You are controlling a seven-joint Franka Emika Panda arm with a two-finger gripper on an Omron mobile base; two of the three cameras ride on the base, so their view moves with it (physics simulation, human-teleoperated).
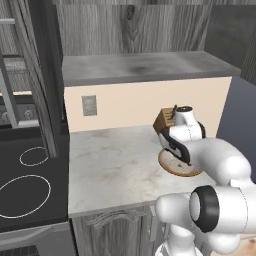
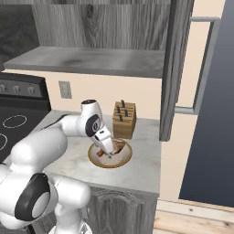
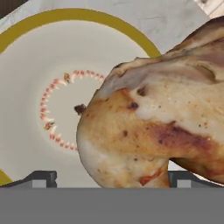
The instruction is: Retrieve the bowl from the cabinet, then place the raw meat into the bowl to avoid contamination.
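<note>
The bowl (image 2: 109, 155) sits on the marble counter (image 1: 110, 165) just in front of the wooden knife block (image 2: 124, 119), and the raw meat (image 3: 153, 118) lies inside it, under the claw (image 2: 111, 152), which hangs low over the bowl with its jaws spread wide and nothing held between them. From the hand view the 2 dark finger tips stand to either side of the meat (it bulks right up against the lens), so I judge the piece to be resting in the bowl and no longer carried. It looks lumpy, soft and probably slick, light for its size; the narrower bone end would be the surer place to pinch, though that end is cut off at the frame edge. The bowl looks stiff and breakable, best taken by its rim. From the left, the arm's wrist covers most of the bowl, and whether the meat touches a finger I cannot tell.
</note>
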